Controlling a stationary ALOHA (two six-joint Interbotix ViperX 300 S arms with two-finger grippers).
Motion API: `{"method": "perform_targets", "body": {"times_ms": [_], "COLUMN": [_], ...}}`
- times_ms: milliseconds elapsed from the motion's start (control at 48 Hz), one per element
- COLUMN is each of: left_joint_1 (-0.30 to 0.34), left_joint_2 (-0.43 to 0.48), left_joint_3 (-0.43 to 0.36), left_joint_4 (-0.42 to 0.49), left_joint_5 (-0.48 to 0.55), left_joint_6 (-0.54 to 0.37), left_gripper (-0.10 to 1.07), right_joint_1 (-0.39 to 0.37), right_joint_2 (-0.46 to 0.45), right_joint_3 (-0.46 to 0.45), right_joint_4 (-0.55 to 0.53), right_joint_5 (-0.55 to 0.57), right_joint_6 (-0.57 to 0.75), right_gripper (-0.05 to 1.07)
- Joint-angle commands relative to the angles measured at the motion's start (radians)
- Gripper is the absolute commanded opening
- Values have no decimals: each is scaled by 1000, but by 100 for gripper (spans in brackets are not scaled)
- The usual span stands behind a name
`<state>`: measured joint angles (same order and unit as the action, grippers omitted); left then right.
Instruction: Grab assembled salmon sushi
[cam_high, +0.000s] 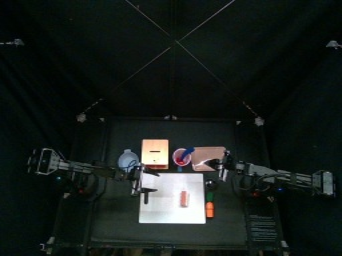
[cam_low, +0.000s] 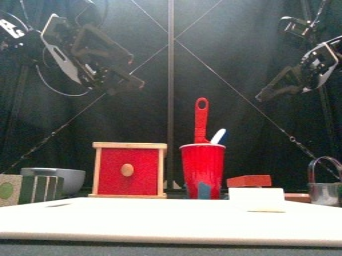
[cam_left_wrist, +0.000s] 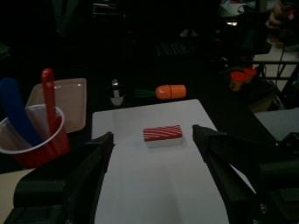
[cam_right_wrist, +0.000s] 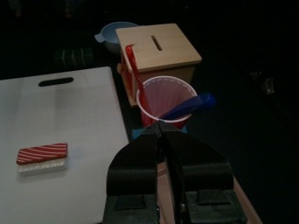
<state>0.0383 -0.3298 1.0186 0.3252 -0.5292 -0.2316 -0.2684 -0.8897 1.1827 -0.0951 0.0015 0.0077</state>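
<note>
The white cutting board (cam_left_wrist: 152, 175) is the biggest thing on the table, and the salmon sushi (cam_left_wrist: 163, 135) lies flat on it, near its middle. It is a small block with a striped pink and white top.

In the left wrist view the sushi sits straight ahead of the left gripper (cam_left_wrist: 152, 150), right in line with the gap between the jaws, which stand wide apart with nothing in them. The sushi's long side runs across that gap, from one jaw toward the other, so the jaws would pinch it at its short ends (I think a turn of the wrist could give a better grip, but that is only a guess).

The right gripper (cam_right_wrist: 163, 144) is pinched nearly closed and holds nothing. It hangs beside the board, near the red cup (cam_right_wrist: 167, 96) and the wooden box (cam_right_wrist: 162, 48), with the sushi off to one side. So the left arm looks better lined up.

A brighter orange piece (cam_left_wrist: 170, 91) lies just off the board's right edge and is not the sushi.

I can read no words or labels anywhere.
</note>
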Motion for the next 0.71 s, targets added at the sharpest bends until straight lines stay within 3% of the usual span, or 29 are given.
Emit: {"method": "perform_targets", "body": {"times_ms": [0,688], "left_joint_1": [18,35], "left_joint_2": [-37,-72], "left_joint_3": [3,2], "left_joint_4": [-11,-2], "left_joint_5": [0,0], "left_joint_6": [6,84], "left_gripper": [103,103], "right_joint_1": [2,-11], "right_joint_2": [14,29], "right_joint_3": [-20,-29], "right_joint_4": [2,-3], "right_joint_5": [-12,-12], "right_joint_6": [0,3], "right_gripper": [1,1]}}
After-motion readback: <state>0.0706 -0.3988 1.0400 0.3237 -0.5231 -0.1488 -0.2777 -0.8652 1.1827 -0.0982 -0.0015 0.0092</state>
